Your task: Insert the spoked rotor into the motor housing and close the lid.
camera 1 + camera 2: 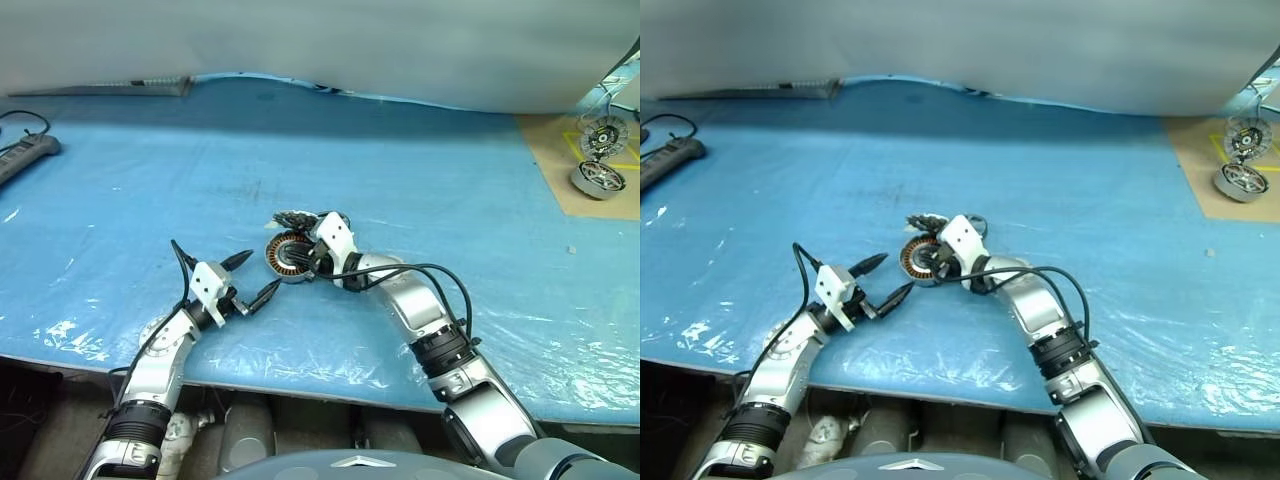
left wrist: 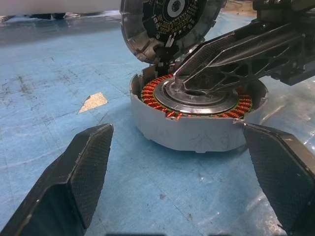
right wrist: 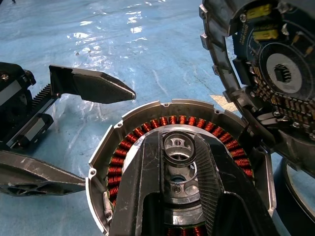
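Observation:
The motor housing (image 1: 283, 258), a grey round shell with a ring of copper windings (image 3: 147, 129), lies on the blue table. Its lid (image 2: 167, 19) stands tilted open at the housing's far rim, its circuit-board face showing (image 3: 278, 73). The spoked rotor (image 2: 197, 101) shows as a silver disc with a central hub, sitting inside the winding ring. My right gripper (image 3: 178, 147) reaches over the housing from the right and is shut on the rotor's hub. My left gripper (image 1: 262, 275) is open just left of the housing, its fingers (image 2: 74, 182) wide apart, level with it and not touching.
A power strip (image 1: 25, 155) lies at the far left. A brown board (image 1: 560, 160) at the far right carries two other spoked wheels (image 1: 603, 135). The table's front edge (image 1: 300, 385) runs close under both arms.

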